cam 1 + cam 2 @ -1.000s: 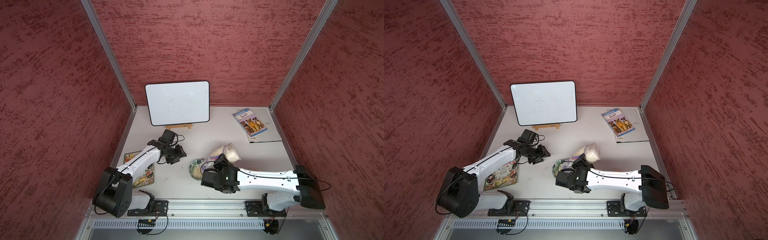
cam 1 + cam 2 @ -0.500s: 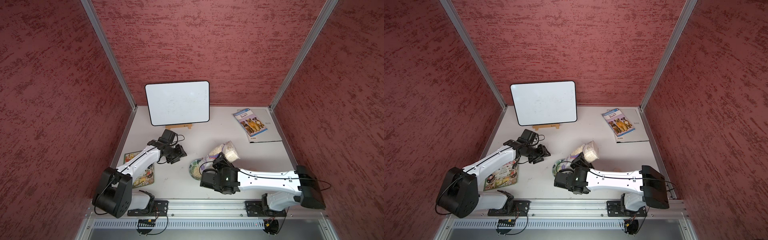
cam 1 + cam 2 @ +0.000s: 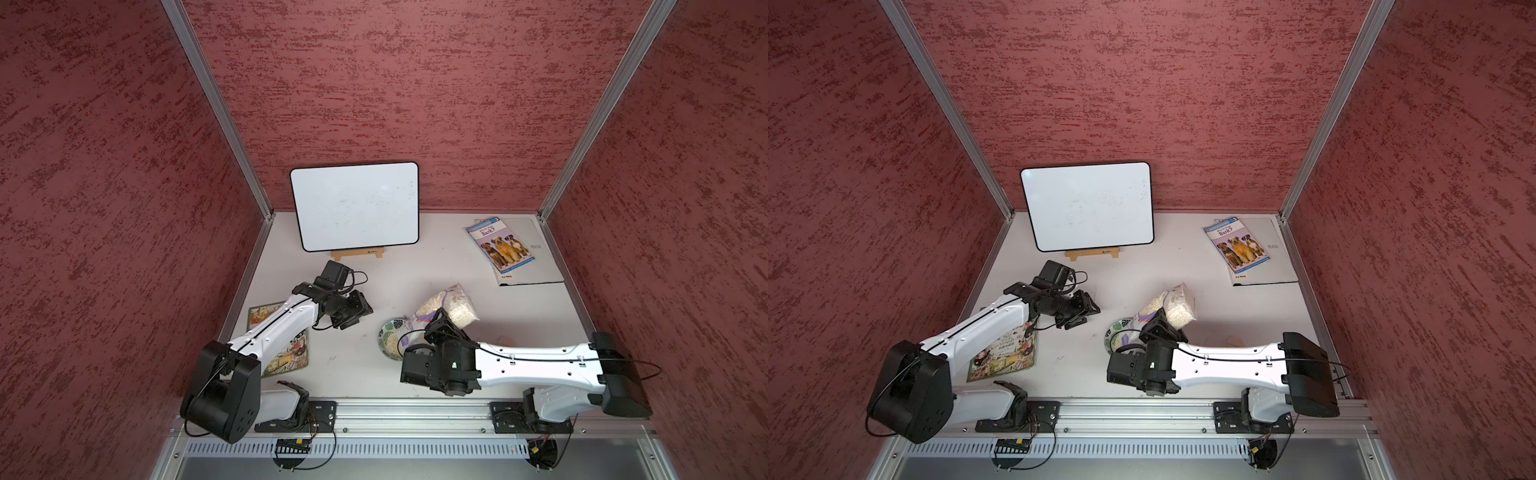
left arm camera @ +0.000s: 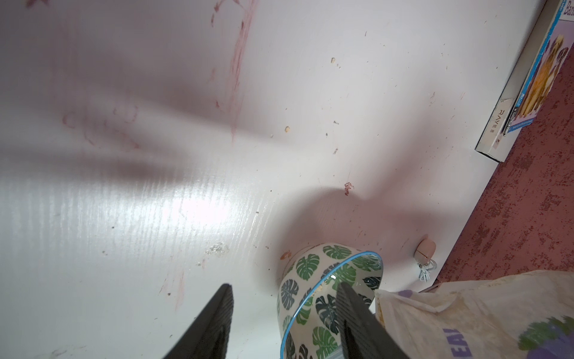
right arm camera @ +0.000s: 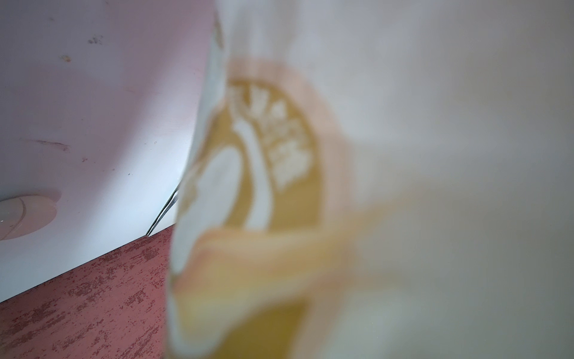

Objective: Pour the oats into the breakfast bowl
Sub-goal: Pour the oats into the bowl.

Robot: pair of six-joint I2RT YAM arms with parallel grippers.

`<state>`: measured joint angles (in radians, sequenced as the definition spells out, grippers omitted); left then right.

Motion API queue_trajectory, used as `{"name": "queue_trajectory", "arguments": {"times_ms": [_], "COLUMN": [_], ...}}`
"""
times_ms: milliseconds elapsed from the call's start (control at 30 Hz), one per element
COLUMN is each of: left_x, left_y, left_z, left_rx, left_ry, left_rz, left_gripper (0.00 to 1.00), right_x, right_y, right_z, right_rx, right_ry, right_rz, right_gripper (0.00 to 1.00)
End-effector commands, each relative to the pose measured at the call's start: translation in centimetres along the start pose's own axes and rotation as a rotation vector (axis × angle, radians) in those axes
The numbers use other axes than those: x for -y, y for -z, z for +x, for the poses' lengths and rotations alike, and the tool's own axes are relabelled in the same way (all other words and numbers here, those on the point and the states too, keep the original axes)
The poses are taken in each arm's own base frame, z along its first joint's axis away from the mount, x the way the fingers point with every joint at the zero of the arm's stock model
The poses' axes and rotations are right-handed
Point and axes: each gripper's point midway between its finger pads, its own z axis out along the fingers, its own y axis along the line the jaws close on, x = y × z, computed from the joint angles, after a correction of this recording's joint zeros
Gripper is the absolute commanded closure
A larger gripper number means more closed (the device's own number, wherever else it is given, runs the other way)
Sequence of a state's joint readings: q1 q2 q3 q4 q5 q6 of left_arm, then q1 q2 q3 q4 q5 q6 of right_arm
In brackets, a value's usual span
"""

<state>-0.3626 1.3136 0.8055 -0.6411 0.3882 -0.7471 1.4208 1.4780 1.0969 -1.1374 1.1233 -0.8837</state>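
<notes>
Oats point(image 3: 393, 351) lie as a pale patch inside the bowl point(image 3: 386, 332), which stands near the middle of the bench, a little toward its front edge. In both top views the bag point(image 3: 457, 305) point(image 3: 1177, 305) hangs tilted just above it. Its labelled end dips to the bowl's rim point(image 3: 1115, 328) and its full end is raised toward the back right corner.

The right gripper point(image 3: 439, 321) point(image 3: 1158, 322) is pinched on the bag at the label. In the right wrist view the bag with its gold seal point(image 5: 264, 161) fills most of the frame, blurred, so the fingers themselves cannot be seen there.

The left gripper point(image 3: 359, 313) point(image 4: 284, 285) hovers near the bowl on the side toward the left edge. Its fingers point(image 4: 223, 310) are spread with nothing between them. In the top views it looks apart from the bowl.

A whiteboard point(image 3: 355, 205) leans on a wooden stand point(image 3: 357, 254) at the back edge. A dog book point(image 3: 500, 245) rests on a grey folder point(image 3: 540, 266) by the back right corner. A picture book point(image 3: 291, 357) lies along the left edge, partly under the left arm. A pink disc point(image 4: 425, 248) sits toward the right edge.
</notes>
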Motion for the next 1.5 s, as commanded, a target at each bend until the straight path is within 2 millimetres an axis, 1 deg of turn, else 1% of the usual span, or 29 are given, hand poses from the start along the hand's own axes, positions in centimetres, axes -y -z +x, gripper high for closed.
{"name": "queue_trajectory", "arguments": {"times_ms": [0, 67, 100, 133, 233, 367, 400, 467, 533, 567, 633, 667, 767, 800, 900, 933, 1000, 1033, 1133, 1167, 1233, 1300, 1367, 1433, 1467], "left_x": [0.1, 0.1, 0.1, 0.1, 0.0, 0.1, 0.1, 0.1, 0.2, 0.2, 0.2, 0.2, 0.2, 0.2, 0.1, 0.1, 0.2, 0.2, 0.2, 0.2, 0.1, 0.1, 0.1, 0.0, 0.0], "left_y": [0.3, 0.4, 0.4, 0.5, 0.4, 0.6, 0.7, 0.7, 0.6, 0.6, 0.6, 0.6, 0.6, 0.5, 0.5, 0.5, 0.4, 0.3, 0.3, 0.3, 0.1, -0.1, -0.2, -0.1, -0.2], "left_z": [0.0, 0.0, 0.0, 0.0, 0.1, 0.2, 0.2, 0.2, 0.3, 0.3, 0.3, 0.3, 0.4, 0.4, 0.4, 0.4, 0.4, 0.4, 0.4, 0.3, 0.3, 0.3, 0.3, 0.3, 0.3], "left_rx": [0.009, 0.011, 0.013, 0.015, 0.011, 0.007, 0.011, 0.015, 0.011, 0.007, 0.008, 0.009, 0.01, 0.007, 0.003, 0.005, 0.006, 0.005, -0.001, 0.003, 0.007, -0.002, -0.004, 0.004, 0.005], "left_ry": [0.005, 0.004, 0.005, 0.006, 0.007, 0.007, 0.007, 0.01, 0.013, 0.014, 0.014, 0.015, 0.019, 0.019, 0.018, 0.018, 0.021, 0.022, 0.021, 0.022, 0.03, 0.034, 0.035, 0.038, 0.042], "left_rz": [0.017, 0.018, 0.018, 0.019, 0.02, 0.022, 0.025, 0.03, 0.033, 0.034, 0.034, 0.034, 0.038, 0.037, 0.032, 0.031, 0.038, 0.039, 0.032, 0.031, 0.035, 0.035, 0.029, 0.031, 0.032], "left_gripper": [0.44, 0.44, 0.44, 0.44, 0.44, 0.44, 0.44, 0.44, 0.44, 0.44, 0.44, 0.44, 0.44, 0.44, 0.45, 0.45, 0.45, 0.45, 0.45, 0.45, 0.45, 0.45, 0.45, 0.45, 0.45], "right_x": [2.2, 2.4, 2.7, 2.7, 2.3, 1.8, 2.0, 2.3, 2.0, 1.8, 1.8, 1.9, 2.1, 1.8, 1.4, 1.4, 1.5, 1.5, 1.5, 1.7, 2.3, 1.4, 1.0, 1.2, 1.2], "right_y": [0.6, 1.0, 1.3, 1.4, 1.0, 1.1, 1.3, 1.2, 0.9, 0.9, 1.0, 1.0, 0.7, 0.6, 0.8, 0.8, 0.5, 0.6, 0.9, 1.0, 0.9, 0.6, 0.8, 0.8, 0.7], "right_z": [1.6, 2.6, 3.5, 3.7, 2.8, 3.7, 4.1, 3.3, 2.7, 2.6, 3.2, 3.0, 1.6, 1.6, 2.8, 2.7, 1.6, 1.7, 2.8, 2.7, 1.2, 1.4, 2.4, 2.3, 1.9], "right_rx": [-0.09, -0.099, -0.094, -0.091, -0.099, -0.132, -0.119, -0.099, -0.107, -0.113, -0.116, -0.113, -0.077, -0.087, -0.109, -0.104, -0.081, -0.081, -0.096, -0.076, -0.027, -0.062, -0.083, -0.055, -0.042], "right_ry": [-0.032, -0.042, -0.073, -0.079, -0.056, -0.049, -0.066, -0.071, -0.057, -0.055, -0.057, -0.04, -0.051, -0.041, -0.063, -0.049, -0.039, -0.041, -0.052, -0.041, -0.068, -0.052, -0.064, -0.048, -0.044], "right_rz": [0.107, 0.109, 0.118, 0.119, 0.115, 0.107, 0.116, 0.122, 0.106, 0.097, 0.098, 0.104, 0.103, 0.091, 0.085, 0.092, 0.1, 0.096, 0.083, 0.09, 0.106, 0.068, 0.06, 0.086, 0.092], "right_gripper": [0.79, 0.79, 0.79, 0.79, 0.79, 0.79, 0.78, 0.78, 0.79, 0.79, 0.79, 0.78, 0.78, 0.78, 0.78, 0.78, 0.78, 0.78, 0.78, 0.78, 0.77, 0.79, 0.79, 0.78, 0.78]}}
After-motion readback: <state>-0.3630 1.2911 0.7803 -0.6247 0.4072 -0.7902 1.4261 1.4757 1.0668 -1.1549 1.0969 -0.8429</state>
